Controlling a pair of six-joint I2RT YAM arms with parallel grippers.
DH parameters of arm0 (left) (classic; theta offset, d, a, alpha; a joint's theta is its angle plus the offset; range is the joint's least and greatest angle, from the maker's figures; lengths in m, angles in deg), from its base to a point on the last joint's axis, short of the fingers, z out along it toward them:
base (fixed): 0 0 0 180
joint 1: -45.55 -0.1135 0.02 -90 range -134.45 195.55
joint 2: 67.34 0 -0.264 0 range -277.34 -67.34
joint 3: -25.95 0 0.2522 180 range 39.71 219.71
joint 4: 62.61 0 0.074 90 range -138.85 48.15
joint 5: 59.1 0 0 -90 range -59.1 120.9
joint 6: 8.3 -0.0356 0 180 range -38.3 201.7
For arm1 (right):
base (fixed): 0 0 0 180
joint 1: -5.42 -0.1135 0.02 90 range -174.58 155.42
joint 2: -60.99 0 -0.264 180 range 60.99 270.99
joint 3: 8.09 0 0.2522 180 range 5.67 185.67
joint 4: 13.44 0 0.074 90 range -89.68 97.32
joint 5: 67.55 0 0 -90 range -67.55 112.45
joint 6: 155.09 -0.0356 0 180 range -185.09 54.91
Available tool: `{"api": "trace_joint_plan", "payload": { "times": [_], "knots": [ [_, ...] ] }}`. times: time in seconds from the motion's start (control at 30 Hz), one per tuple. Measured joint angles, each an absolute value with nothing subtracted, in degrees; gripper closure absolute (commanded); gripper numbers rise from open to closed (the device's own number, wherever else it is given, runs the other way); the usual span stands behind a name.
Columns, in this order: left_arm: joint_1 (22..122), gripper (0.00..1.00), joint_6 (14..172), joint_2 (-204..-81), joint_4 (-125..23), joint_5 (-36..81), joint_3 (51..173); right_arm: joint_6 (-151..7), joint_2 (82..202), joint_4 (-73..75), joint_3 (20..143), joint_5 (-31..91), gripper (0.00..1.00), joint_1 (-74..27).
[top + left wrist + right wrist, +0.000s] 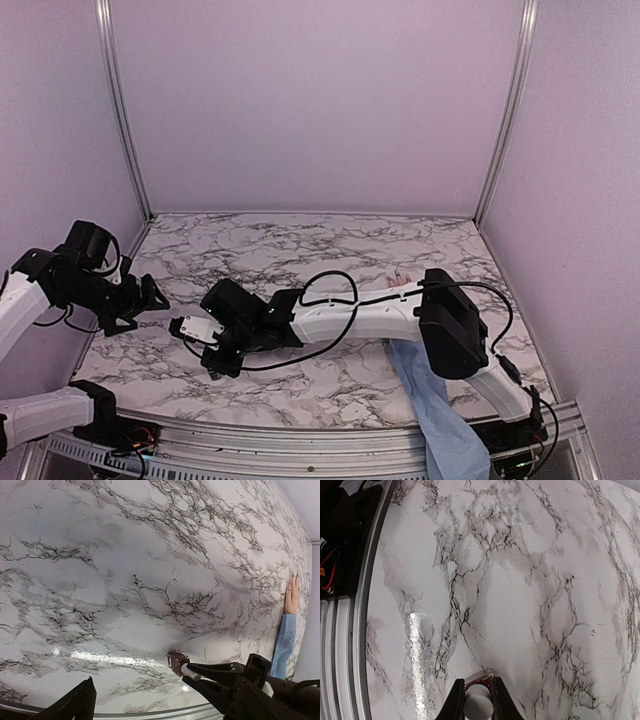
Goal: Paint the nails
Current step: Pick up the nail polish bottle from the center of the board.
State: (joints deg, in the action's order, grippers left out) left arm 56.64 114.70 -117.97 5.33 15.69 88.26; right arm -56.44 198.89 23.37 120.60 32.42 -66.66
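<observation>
Right pincer (478,690) clamps small bottle (176,660), largely hidden

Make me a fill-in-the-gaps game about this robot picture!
The right gripper is ___ on a small white thing. The left gripper is wide ___. The hand wears a light ___ sleeve. The table has a ___ pattern.
Missing words: shut, open, blue, marble.

Nails (295,574): tiny, dark, on pinkish hand (290,598) lying flat, lt-blue sleeve (283,641)
</observation>
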Motion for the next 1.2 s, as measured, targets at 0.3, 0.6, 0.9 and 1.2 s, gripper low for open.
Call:
{"api": "trace_joint_plan", "payload": {
  "times": [0.3, 0.6, 0.9, 1.2],
  "knots": [
    [56.6, 0.01, 115.7, -114.9, -0.2, 13.4, 87.1, -58.1, 196.9, 23.9, 119.2, 34.9, 1.0, -63.8],
    [56.7, 0.01, 115.8, -115.2, -10.8, 10.9, 86.6, -60.4, 179.7, 24.0, 109.4, 39.7, 1.0, -56.2],
    [65.4, 0.01, 112.4, -120.6, -24.8, 10.5, 87.0, -60.5, 164.0, 25.7, 103.8, 44.5, 1.0, -48.6],
    [77.3, 0.01, 105.1, -126.5, -43.7, 9.5, 87.5, -62.2, 154.8, 31.1, 102.5, 45.8, 1.0, -40.3]
  ]
}}
